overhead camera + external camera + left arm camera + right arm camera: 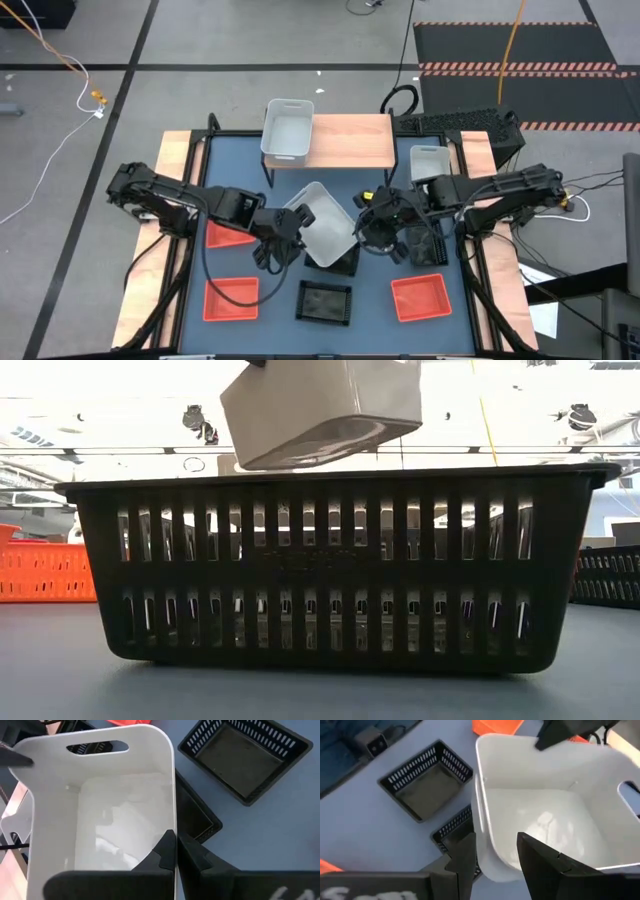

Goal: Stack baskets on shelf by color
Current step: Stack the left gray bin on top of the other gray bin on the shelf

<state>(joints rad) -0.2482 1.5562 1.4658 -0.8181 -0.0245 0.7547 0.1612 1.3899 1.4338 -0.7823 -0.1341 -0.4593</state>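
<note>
While the blue table [240, 160] spreads wide under both arms, the light-wood shelf [350, 140] at its far side carries one smooth white basket [287, 130] at its left end. Mid-table, a second white basket [322, 222] hangs tilted in the air between the arms: the left gripper [175, 852] is pinched tight on one wall, the right gripper [495, 845] straddles the opposite wall, fingers apart. Directly beneath sits a slatted black basket [197, 817], another black one [325, 302] close by, red baskets [420, 297] scattered around.
</note>
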